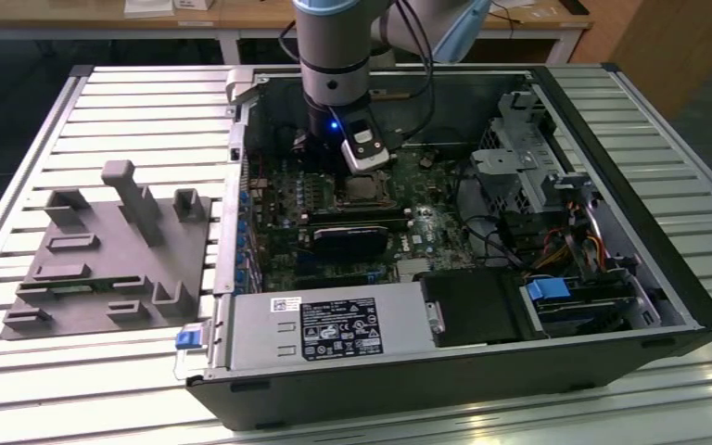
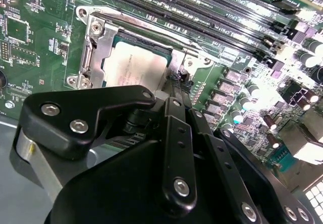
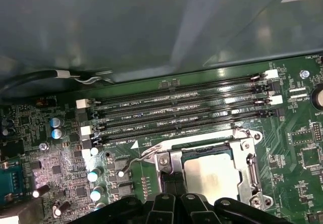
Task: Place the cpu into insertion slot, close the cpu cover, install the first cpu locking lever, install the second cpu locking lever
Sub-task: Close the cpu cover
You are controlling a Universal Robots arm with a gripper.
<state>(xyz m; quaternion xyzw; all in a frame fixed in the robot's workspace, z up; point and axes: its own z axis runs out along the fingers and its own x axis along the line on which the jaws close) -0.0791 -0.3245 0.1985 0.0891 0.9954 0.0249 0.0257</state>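
Observation:
The cpu point(image 2: 132, 66) point(image 3: 214, 177), a dull grey square, lies in the insertion slot point(image 1: 362, 191) on the green board. The cpu cover point(image 2: 95, 46) point(image 3: 251, 167), a silvery frame, lies flat around the chip's face. My gripper point(image 2: 177, 85) point(image 3: 171, 187) point(image 1: 363, 165) hangs just over one edge of the socket, its black fingers pressed together and shut. A thin wire locking lever point(image 3: 135, 159) sticks out sideways from that edge, close to the fingertips. Another lever point(image 2: 141, 26) point(image 3: 199, 140) runs flat along the socket's side nearest the memory slots.
Long black memory slots point(image 3: 176, 110) run beside the socket. Capacitors point(image 3: 56, 127) and small parts stand on the board. In the exterior view a grey drive cage point(image 1: 523, 158) and cables sit at the case's right, a power supply point(image 1: 331, 329) in front, and a grey fixture point(image 1: 108, 250) outside left.

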